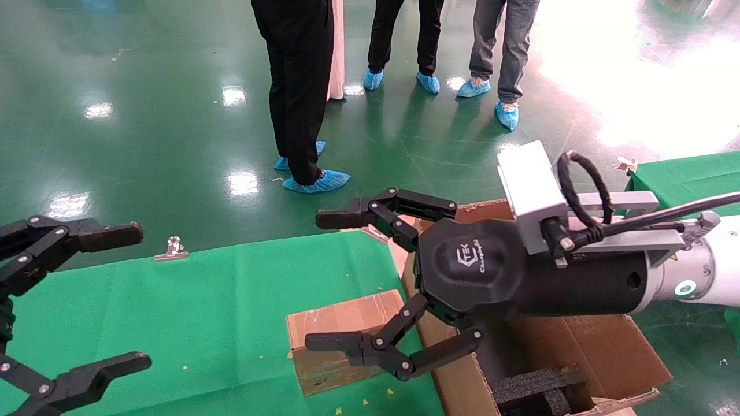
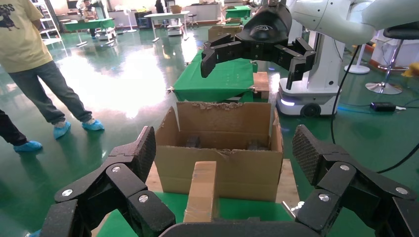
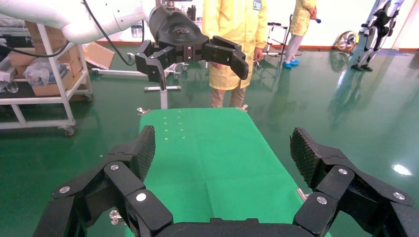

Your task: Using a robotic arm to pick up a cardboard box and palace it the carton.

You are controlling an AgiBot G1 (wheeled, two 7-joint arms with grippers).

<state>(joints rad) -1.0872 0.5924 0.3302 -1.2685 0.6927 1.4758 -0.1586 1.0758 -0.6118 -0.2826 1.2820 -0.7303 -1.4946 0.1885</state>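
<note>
The flat brown cardboard box (image 1: 338,320) lies on the green table beside the carton (image 1: 607,346). The white robotic arm's right gripper (image 1: 319,280) hangs open in the air over the box and the carton's near wall, touching neither and holding nothing. The left wrist view shows the box (image 2: 202,190) end-on before the carton (image 2: 222,168), with the right gripper (image 2: 252,61) high above. My left gripper (image 1: 140,296) stands open and empty at the table's left end, and its own camera shows it (image 2: 226,148) facing the box. The right wrist view shows its open gripper (image 3: 222,148) over bare cloth; the box is hidden there.
Black foam inserts (image 1: 537,387) sit inside the carton. A metal clip (image 1: 171,249) holds the cloth at the green table's (image 1: 202,323) far edge. Several people (image 1: 300,92) stand on the green floor beyond. A second green table (image 1: 688,173) stands at the right.
</note>
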